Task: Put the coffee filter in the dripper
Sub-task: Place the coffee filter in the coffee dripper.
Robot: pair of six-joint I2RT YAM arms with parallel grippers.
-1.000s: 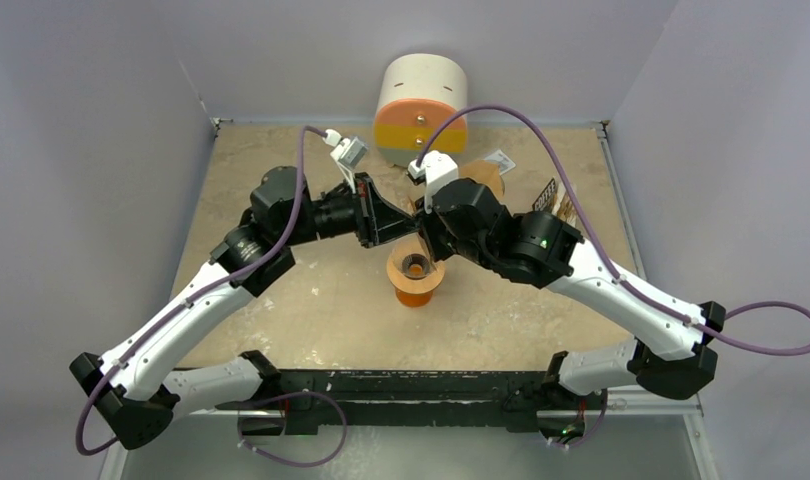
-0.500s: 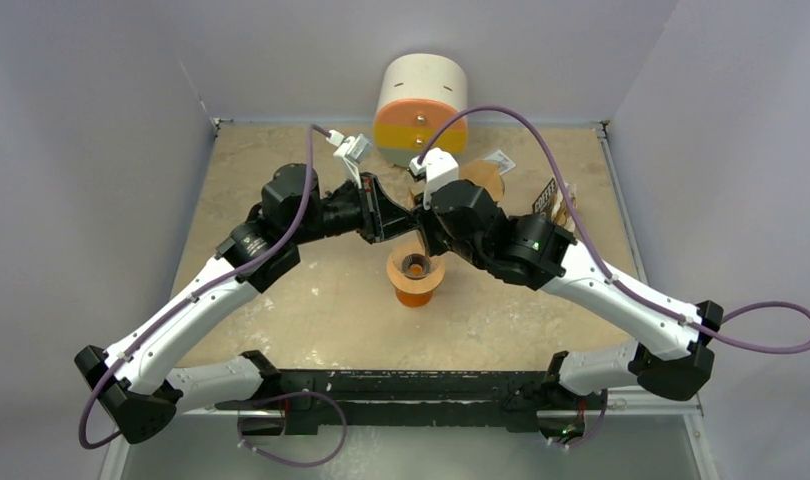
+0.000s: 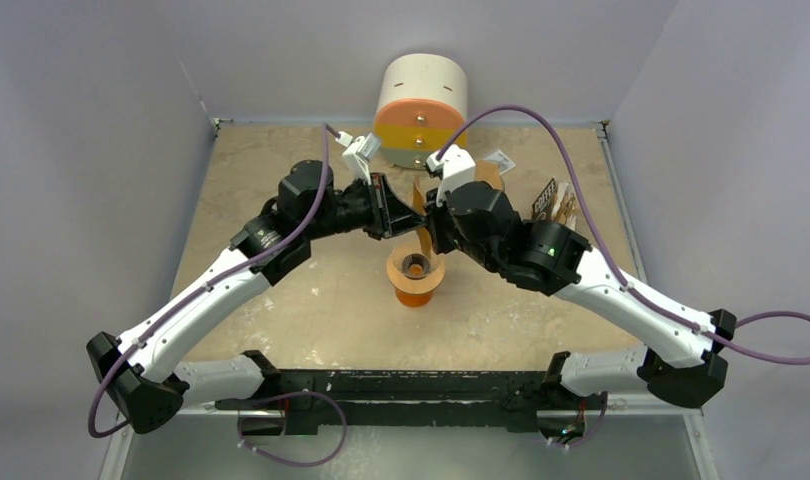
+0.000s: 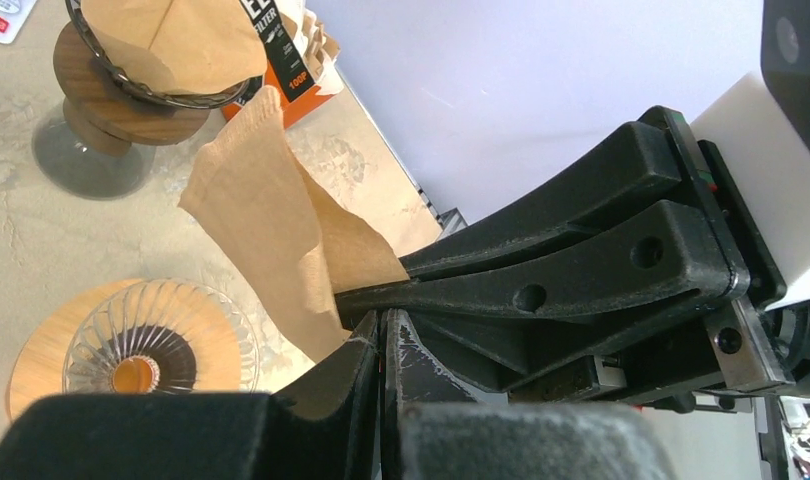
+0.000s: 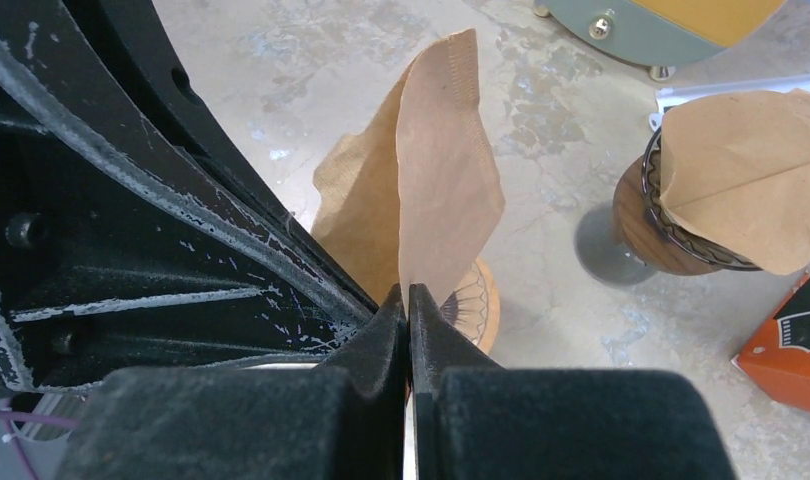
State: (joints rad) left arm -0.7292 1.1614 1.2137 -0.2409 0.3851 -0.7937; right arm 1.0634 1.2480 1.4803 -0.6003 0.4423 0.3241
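Observation:
A brown paper coffee filter (image 4: pixel 281 215) (image 5: pixel 446 170) hangs in the air just above the dripper (image 3: pixel 414 272), a ribbed glass cone on an orange base (image 4: pixel 146 345). My left gripper (image 4: pixel 383 325) is shut on one edge of the coffee filter at its lower corner. Facing it, my right gripper (image 5: pixel 408 298) is shut on the other layer. Both sets of tips meet over the dripper (image 5: pixel 478 300) in the top view, left gripper (image 3: pixel 405 214) beside right gripper (image 3: pixel 429 226). The filter's layers stand slightly apart.
A wooden stand holding another brown filter (image 4: pixel 151 50) (image 5: pixel 741 190) sits behind and right of the dripper. An orange filter box (image 4: pixel 291 75) (image 5: pixel 796 350) lies beside it. A white, orange and yellow cylinder (image 3: pixel 421 105) stands at the back wall.
Both grippers have stayed over the dripper with the filter, the left one sinking a little; the left elbow moved right. Both grips stayed shut. The dripper has not moved.

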